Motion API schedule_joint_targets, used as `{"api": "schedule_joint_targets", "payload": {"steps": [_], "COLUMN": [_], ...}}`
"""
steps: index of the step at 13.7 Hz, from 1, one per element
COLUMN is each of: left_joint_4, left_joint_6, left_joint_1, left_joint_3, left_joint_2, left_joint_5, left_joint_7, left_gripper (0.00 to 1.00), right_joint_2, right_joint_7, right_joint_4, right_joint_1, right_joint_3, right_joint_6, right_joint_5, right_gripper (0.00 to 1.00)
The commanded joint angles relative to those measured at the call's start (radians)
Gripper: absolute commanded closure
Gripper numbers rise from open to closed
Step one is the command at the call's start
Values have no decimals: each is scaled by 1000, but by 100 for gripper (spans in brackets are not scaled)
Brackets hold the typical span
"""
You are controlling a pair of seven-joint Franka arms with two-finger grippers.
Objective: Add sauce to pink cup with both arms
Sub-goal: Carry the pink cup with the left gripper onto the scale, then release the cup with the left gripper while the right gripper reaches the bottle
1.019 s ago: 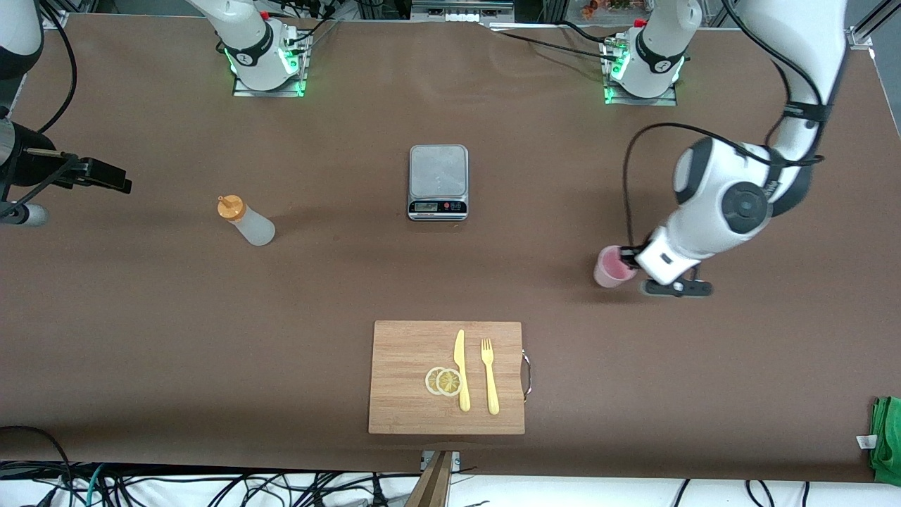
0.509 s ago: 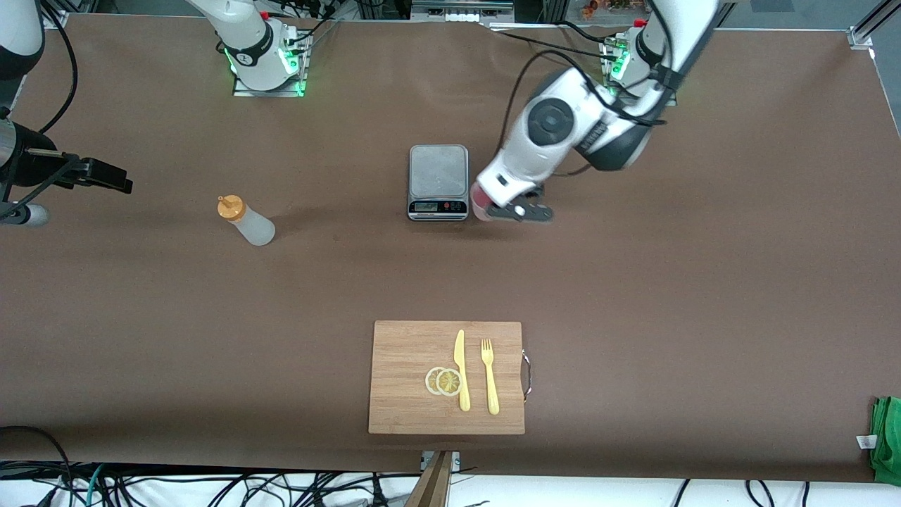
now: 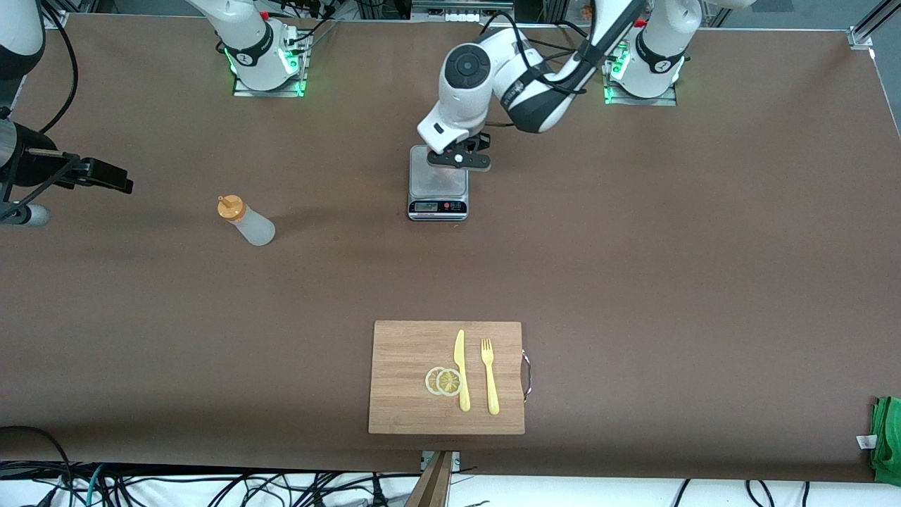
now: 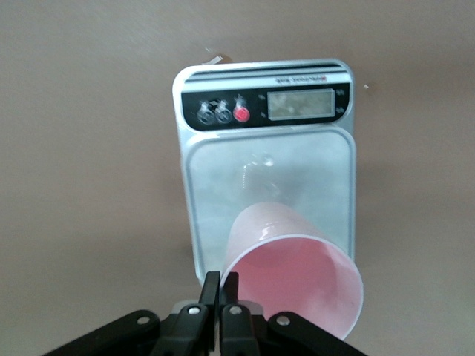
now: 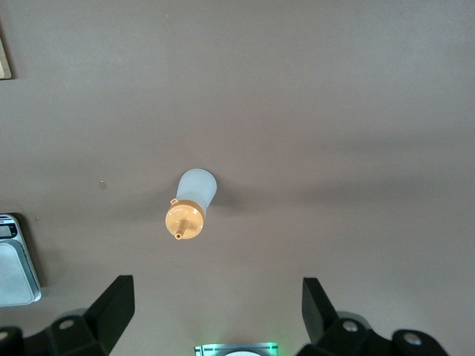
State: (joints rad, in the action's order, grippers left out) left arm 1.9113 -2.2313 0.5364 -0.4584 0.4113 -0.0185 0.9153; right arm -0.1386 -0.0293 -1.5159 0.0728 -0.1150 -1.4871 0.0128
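The pink cup point(image 4: 293, 274) is empty and tilted, held by its rim over the steel plate of the scale point(image 4: 223, 185). My left gripper point(image 4: 221, 280) is shut on that rim; in the front view it point(image 3: 457, 158) hangs over the scale point(image 3: 438, 190) and hides the cup. The squeeze bottle point(image 3: 246, 220), translucent with an orange cap, stands on the table toward the right arm's end and also shows in the right wrist view point(image 5: 189, 204). My right gripper point(image 5: 217, 311) is open and empty, high above the table beside the bottle, and waits at the view's edge point(image 3: 105, 176).
A wooden cutting board point(image 3: 401, 352) lies near the front camera with a yellow knife point(image 3: 461, 370), a yellow fork point(image 3: 488, 377) and two lemon slices point(image 3: 443, 381). A green cloth point(image 3: 888, 436) lies at the table's corner at the left arm's end.
My left arm has carried the pink cup from the left arm's end of the table to over the scale. The right arm and the bottle have not moved.
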Motion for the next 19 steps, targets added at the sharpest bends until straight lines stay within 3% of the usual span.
{"api": "schedule_joint_targets", "payload": {"steps": [1, 10, 12, 13, 15, 17, 19], "left_joint_4": [-8, -23, -26, -26, -26, -34, -69], "left_joint_6": [-66, -79, -79, -79, -79, -79, -62], "left_joint_1": [39, 39, 34, 34, 34, 33, 25], "left_joint_3": [17, 44, 44, 49, 63, 63, 63], "left_joint_2": [43, 61, 63, 63, 63, 60, 51], "left_joint_5": [-26, -26, -26, -28, -28, -29, -107], "left_joint_7": [36, 33, 28, 28, 28, 30, 30], "left_gripper": [100, 100, 100, 85, 32, 5, 1], "right_joint_2": [4, -15, -30, -32, -64, -96, -104], "right_joint_7": [2, 35, 160, 260, 475, 683, 913], "right_joint_4": [0, 0, -1, 0, -6, -6, -41], "right_joint_1": [-1, -1, -4, -8, -62, -99, -135], "right_joint_3": [2, 2, 0, -2, -5, -8, -9], "right_joint_6": [8, 7, -1, 10, 13, 25, 30], "right_joint_5": [15, 18, 27, 57, 130, 191, 238], "right_gripper": [0, 0, 0, 0, 0, 0, 0]}}
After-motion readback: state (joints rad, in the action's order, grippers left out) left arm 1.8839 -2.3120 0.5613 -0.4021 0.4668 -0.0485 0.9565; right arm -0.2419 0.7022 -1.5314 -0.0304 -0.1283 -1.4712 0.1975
